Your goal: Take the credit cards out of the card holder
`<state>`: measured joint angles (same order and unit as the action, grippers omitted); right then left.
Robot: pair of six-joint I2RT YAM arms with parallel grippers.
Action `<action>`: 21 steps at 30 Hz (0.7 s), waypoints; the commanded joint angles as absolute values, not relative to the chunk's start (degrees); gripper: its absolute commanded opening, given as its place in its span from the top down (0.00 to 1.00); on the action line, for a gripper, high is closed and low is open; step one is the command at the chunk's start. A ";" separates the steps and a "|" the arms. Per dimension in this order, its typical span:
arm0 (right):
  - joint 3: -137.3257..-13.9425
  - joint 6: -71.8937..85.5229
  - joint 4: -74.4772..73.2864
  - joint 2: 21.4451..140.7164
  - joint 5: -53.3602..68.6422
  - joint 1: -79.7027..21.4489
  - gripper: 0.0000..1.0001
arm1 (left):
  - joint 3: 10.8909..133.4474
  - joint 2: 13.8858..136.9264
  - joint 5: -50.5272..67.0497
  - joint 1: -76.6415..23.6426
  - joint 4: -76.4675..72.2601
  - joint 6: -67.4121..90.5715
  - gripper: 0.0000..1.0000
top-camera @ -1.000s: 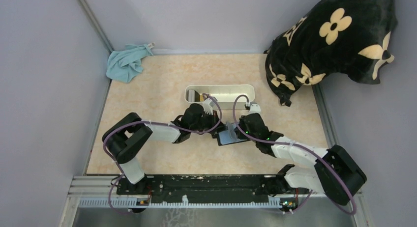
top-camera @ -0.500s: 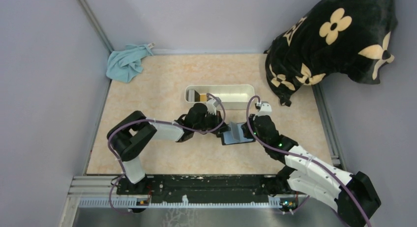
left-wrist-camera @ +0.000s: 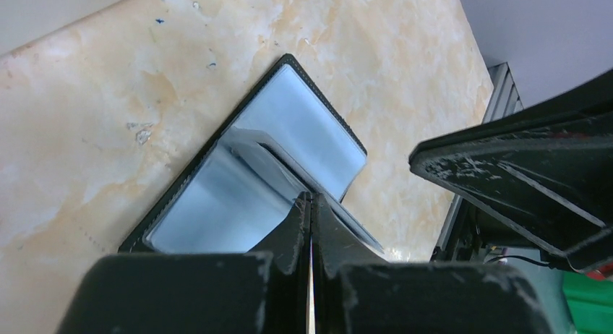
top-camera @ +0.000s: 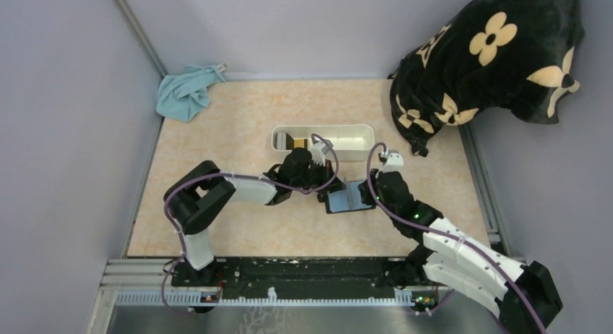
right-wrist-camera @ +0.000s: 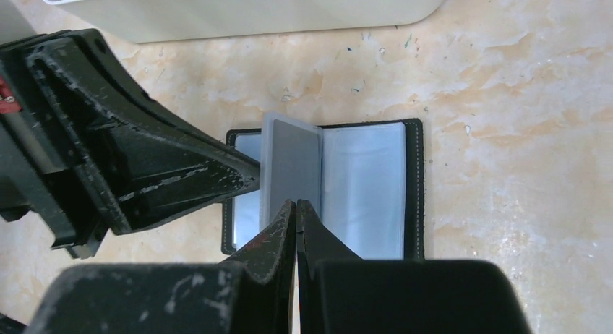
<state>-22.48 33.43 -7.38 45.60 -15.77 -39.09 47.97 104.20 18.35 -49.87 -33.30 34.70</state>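
The right jaws are pressed together, their tips over the middle of the card holder [right-wrist-camera: 365, 193]. The holder lies open and flat on the counter [right-wrist-camera: 506, 95]. A grey leaf [right-wrist-camera: 290, 160] stands upright from its fold, at those tips; whether it is pinched cannot be told. The left jaws are also pressed together, their tip over the holder's left page, just beside the leaf. Behind the holder sits a white tray [top-camera: 359, 132], near both jaws. A blue cloth [top-camera: 186, 92] lies in the far left corner.

beige marbled table [top-camera: 238, 124]: open card holder [top-camera: 344, 200], white tray [top-camera: 352, 143], blue cloth [top-camera: 185, 95] on it.
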 commanded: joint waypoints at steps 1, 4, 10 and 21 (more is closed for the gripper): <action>-23.80 32.20 -8.77 42.75 -18.20 -38.88 1.00 | 51.43 107.42 19.80 -50.51 -33.00 34.15 1.00; -23.75 31.90 -9.77 42.19 -18.80 -38.69 1.00 | 52.40 108.21 20.01 -50.72 -33.00 34.13 1.00; -22.75 32.52 -9.06 42.72 -18.43 -38.36 1.00 | 51.62 108.04 19.70 -50.73 -32.96 33.69 1.00; -21.29 33.36 -3.57 53.49 -10.23 -30.06 0.57 | 44.88 104.84 14.85 -50.74 -30.88 30.70 0.78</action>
<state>-20.62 34.26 -8.38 50.54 -13.47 -30.74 47.33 107.18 17.32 -50.48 -32.10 32.47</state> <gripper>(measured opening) 0.379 0.127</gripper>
